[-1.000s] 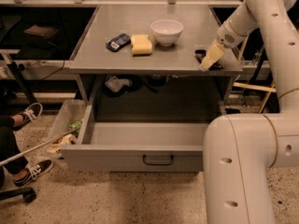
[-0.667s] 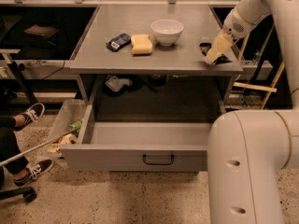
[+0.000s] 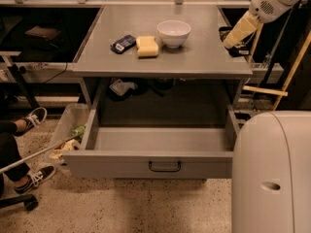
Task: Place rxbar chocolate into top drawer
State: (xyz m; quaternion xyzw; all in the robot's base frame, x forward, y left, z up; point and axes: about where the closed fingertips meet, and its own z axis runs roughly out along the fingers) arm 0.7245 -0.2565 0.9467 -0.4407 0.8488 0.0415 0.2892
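Note:
The rxbar chocolate (image 3: 227, 34) is a dark wrapper at the table's far right edge, partly hidden behind the cream gripper (image 3: 237, 34). The gripper hangs from the white arm at the upper right, shut on the bar and holding it well above the grey tabletop (image 3: 194, 57). The top drawer (image 3: 121, 166) is pulled fully open below the table. It is grey inside, with dark items at the back left and a black wire handle (image 3: 164, 166) centred on its front. The gripper is well above and right of the drawer.
A white bowl (image 3: 174, 32), a yellow sponge (image 3: 146, 46) and a blue-black packet (image 3: 123, 43) sit mid-table. The robot's white body (image 3: 272, 174) fills the lower right. A person's shoes (image 3: 31, 118) and a plastic bag (image 3: 68, 130) are left of the drawer.
The gripper has moved up and to the right along the table's right edge, and the dark bar has moved with it. The drawer and the other objects have not moved.

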